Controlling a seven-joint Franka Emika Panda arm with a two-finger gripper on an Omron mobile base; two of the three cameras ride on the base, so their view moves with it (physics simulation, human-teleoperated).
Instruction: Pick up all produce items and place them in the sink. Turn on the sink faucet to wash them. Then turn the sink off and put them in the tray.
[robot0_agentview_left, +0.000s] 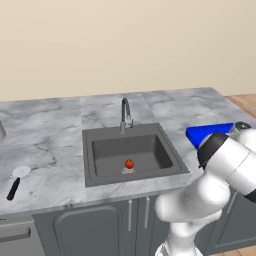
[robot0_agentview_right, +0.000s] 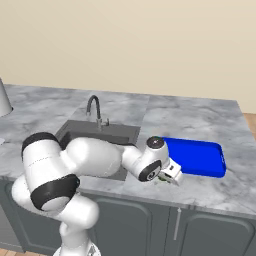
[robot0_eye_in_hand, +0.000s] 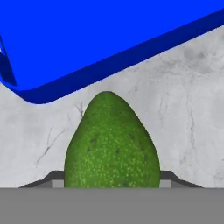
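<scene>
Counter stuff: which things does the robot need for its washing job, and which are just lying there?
Needed: red produce item, green produce item, sink, faucet, blue tray.
Just lying there: black-handled utensil.

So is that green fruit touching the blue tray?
Apart. In the hand view, pale marble counter shows between the green fruit and the blue tray's rim.
</scene>
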